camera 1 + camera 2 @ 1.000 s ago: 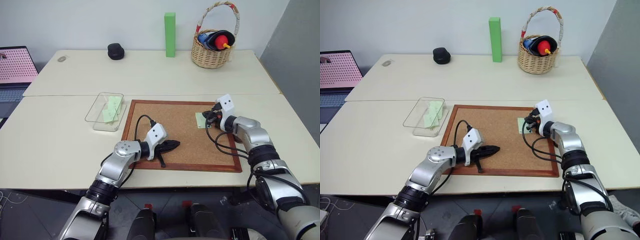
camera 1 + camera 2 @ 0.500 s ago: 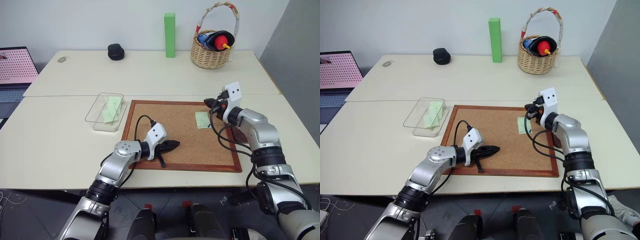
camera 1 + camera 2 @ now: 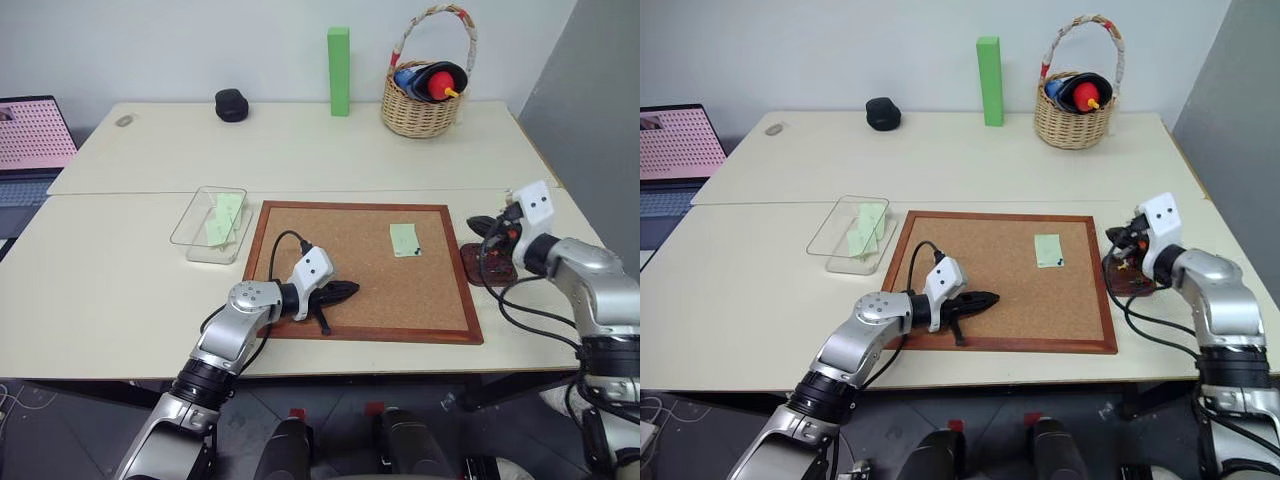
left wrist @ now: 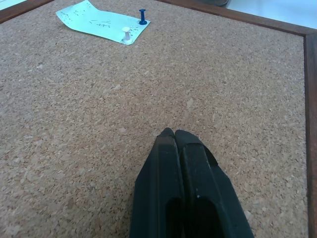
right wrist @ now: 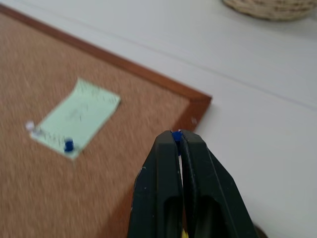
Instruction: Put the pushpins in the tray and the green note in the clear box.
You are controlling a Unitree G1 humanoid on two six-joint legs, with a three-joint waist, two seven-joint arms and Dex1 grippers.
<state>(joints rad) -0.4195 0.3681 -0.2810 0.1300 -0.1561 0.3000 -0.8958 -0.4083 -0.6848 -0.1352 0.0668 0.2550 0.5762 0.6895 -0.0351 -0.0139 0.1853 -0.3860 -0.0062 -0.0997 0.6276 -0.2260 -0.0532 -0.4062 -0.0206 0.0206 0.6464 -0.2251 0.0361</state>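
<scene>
The pale green note (image 3: 404,240) lies on the corkboard, with a blue pushpin (image 4: 142,16) and a white pushpin (image 4: 126,33) stuck in its near edge. To the right of the board sits the small dark reddish tray (image 3: 487,266). My right gripper (image 3: 479,222) hovers over it, shut on a blue pushpin (image 5: 175,134) that peeks out between the tips. My left gripper (image 3: 351,290) rests shut on the corkboard, well short of the note, with nothing in it. The clear box (image 3: 208,224) stands left of the board with green slips inside.
The wood-framed corkboard (image 3: 350,300) lies in the middle of the near table. On the far table stand a wicker basket (image 3: 420,100), a tall green block (image 3: 340,70) and a black object (image 3: 231,103). A laptop (image 3: 35,135) is at the far left.
My right gripper has drawn away from the note's right edge, moving right off the corkboard to above the tray. The left arm has not moved.
</scene>
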